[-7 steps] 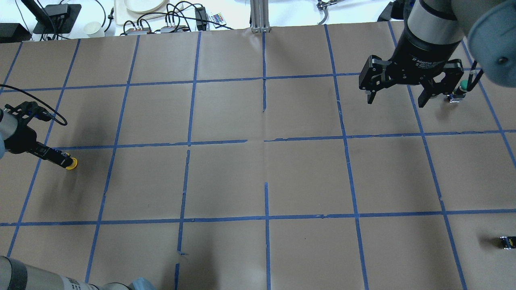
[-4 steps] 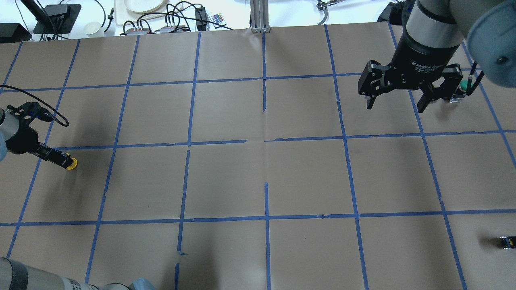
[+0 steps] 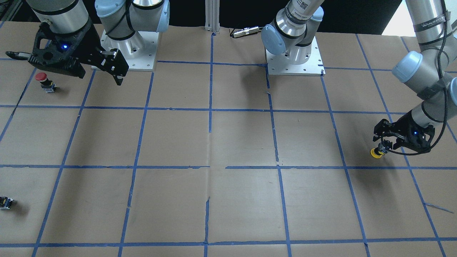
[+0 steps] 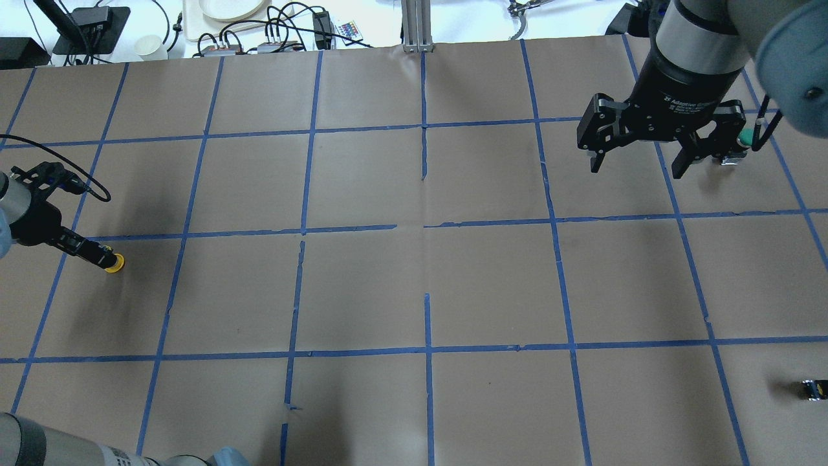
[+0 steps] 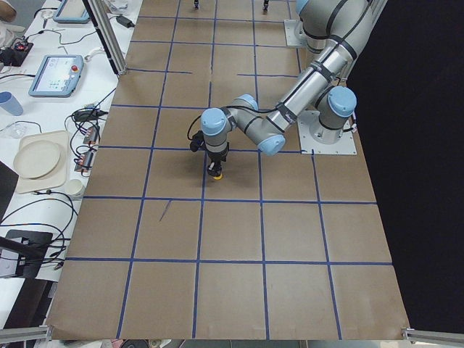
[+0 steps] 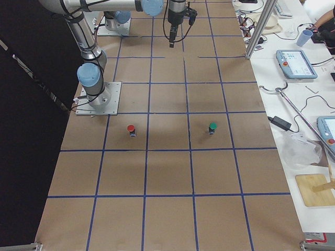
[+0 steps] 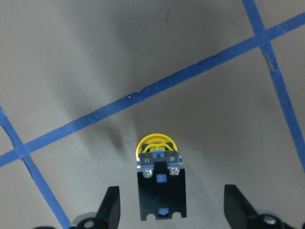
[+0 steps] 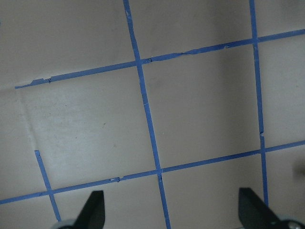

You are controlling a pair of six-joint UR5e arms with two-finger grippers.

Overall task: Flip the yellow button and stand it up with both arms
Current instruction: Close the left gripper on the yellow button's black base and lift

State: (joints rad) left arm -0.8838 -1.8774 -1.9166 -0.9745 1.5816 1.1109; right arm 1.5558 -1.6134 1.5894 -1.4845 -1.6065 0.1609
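At the left end of the brown-paper table (image 4: 362, 291), which blue tape marks into squares, we see the left arm's black two-finger tool (image 7: 172, 191) reaching almost straight down. Its fingers (image 7: 112, 210) are spread wide. Between them is the small push-button switch with a round yellow cap and a black and grey block body (image 7: 159, 174). In the left wrist view neither finger touches it, and bare paper shows on both sides of the body. The yellow cap points away from the wrist, toward the paper, just beside a blue tape line. The block body points back toward the tool. We cannot tell whether the button lies flat or leans on its cap.

Toward the right end, the right arm's black two-finger tool (image 4: 635, 168) hangs clear of the table. Its fingers are wide apart with only paper and tape between them in its wrist view. Below it, a push-button with a red cap (image 3: 41, 76) stands upright on the near side, close to the right arm's base plate. A push-button with a green cap (image 6: 212, 127) stands upright farther out, well apart from the red one. The small black block at the right edge of the top view is the red button's body, its cap out of the picture.
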